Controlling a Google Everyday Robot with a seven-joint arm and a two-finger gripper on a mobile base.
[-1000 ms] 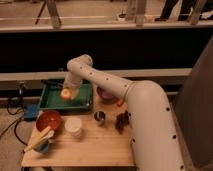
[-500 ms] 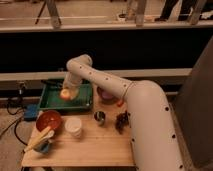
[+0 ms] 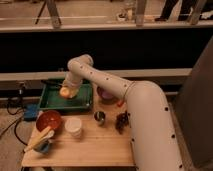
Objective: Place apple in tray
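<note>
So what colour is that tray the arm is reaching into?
Green. The tray shows in the camera view, with the gripper over it at the apple.

Bench clutter, non-task items only.
On your wooden table (image 3: 85, 150) you have a red bowl (image 3: 48, 120) front left, a white cup (image 3: 74, 127) just beside it, then a small metal cup (image 3: 100, 117) and a dark clump (image 3: 121, 121) to the right. A purple bowl (image 3: 106, 94) sits further back. A pale utensil (image 3: 39, 139) lies tilted below the red bowl. The gripper (image 3: 66, 91) hangs behind the red bowl, left of the purple bowl.
</note>
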